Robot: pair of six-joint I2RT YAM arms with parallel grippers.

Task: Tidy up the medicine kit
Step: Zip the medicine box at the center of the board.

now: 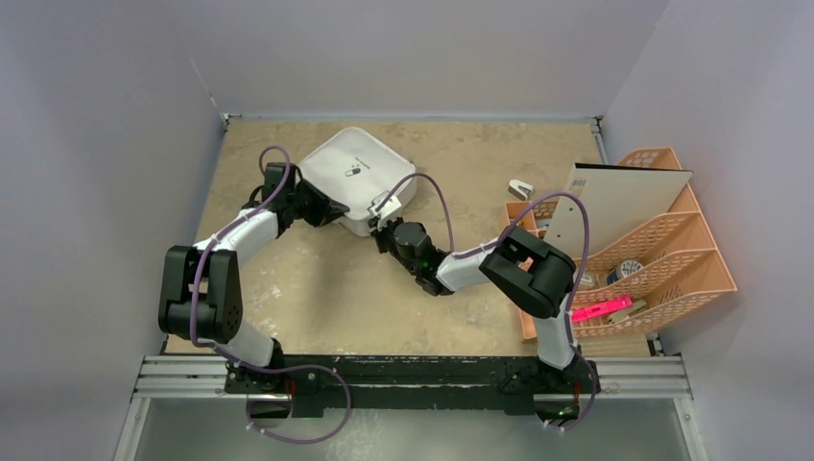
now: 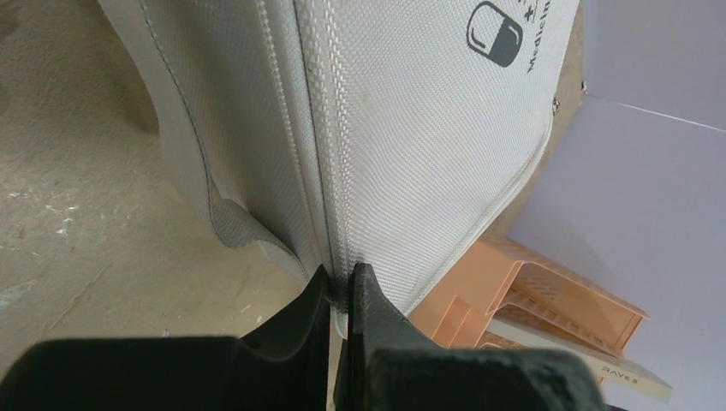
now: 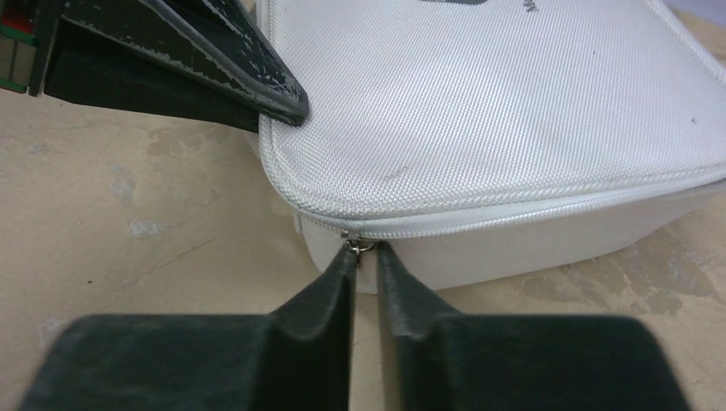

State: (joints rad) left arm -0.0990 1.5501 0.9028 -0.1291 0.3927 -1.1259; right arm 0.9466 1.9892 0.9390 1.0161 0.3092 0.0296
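Opening of the medicine kit [image 1: 357, 173] is judged to be in hand. The kit lies zipped near the far edge of the bench [image 1: 317, 288], left of the middle, and is pinched at its seam by the fully closed fingers of the left gripper [image 2: 341, 274]. The fingers of the right gripper [image 3: 366, 253] are closed to a narrow gap on the zip pull [image 3: 360, 245]. A steady draw along the seam is called for next. The peach organizer [image 1: 662, 250] at the right edge is well apart, and only the left fingers on that seam are judged a likely obstruction.

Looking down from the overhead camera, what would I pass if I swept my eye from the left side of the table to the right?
left arm's black elbow → medicine kit → peach-orange lattice organizer. I left out both grippers and the right arm, since they overlap the kit or the organizer.
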